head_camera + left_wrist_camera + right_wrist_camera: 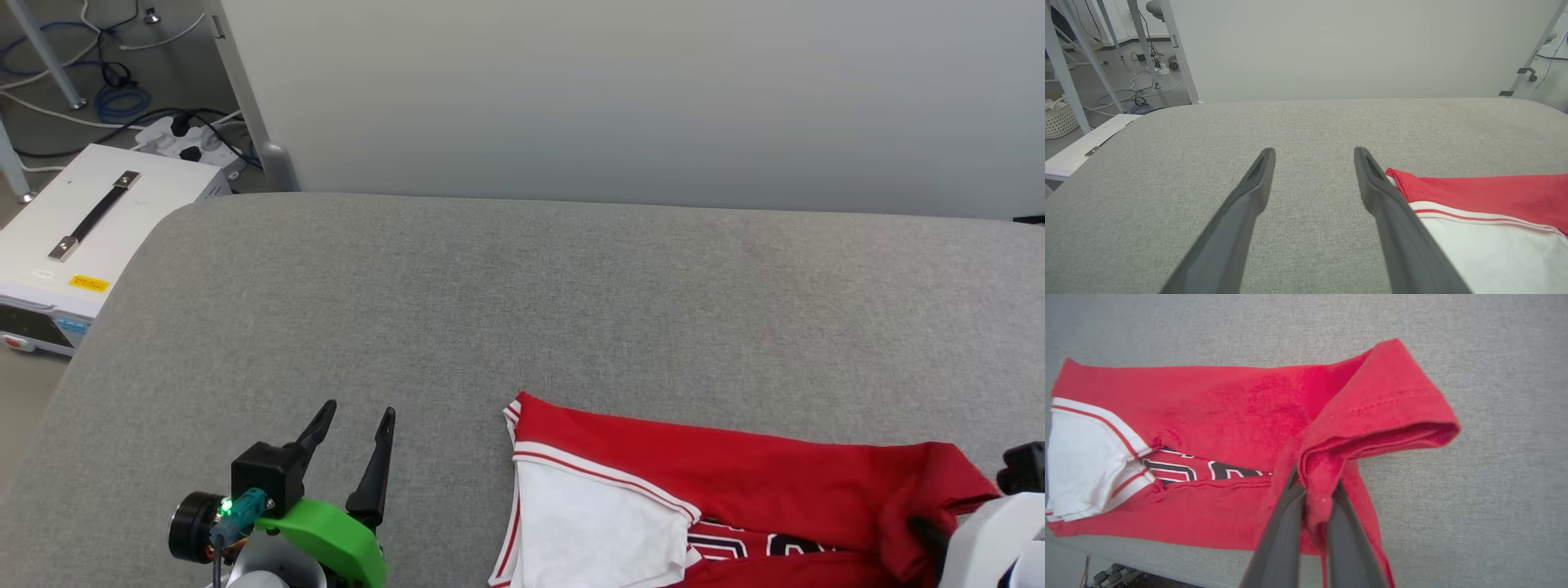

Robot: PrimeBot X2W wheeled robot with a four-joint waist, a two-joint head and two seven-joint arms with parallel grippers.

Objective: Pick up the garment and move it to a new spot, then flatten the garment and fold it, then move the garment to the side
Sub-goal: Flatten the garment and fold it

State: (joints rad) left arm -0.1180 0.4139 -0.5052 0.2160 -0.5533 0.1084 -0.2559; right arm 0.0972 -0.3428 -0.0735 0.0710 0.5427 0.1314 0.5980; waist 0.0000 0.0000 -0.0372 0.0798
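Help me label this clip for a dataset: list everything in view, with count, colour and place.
garment: one, red with a white sleeve and black print; partly folded, near right of the table
table: one, grey fabric top; under the garment
panel: one, pale grey; upright behind the table
case: one, white with a black handle and yellow label; beside the table's left edge
power strip: one, white; floor, far left
cables: several, blue, black, white; floor, far left
basket: one, white woven; floor, left
left claw: one, dark fingers; open over bare table, left of the garment
right claw: one, dark fingers; shut on the garment's red edge
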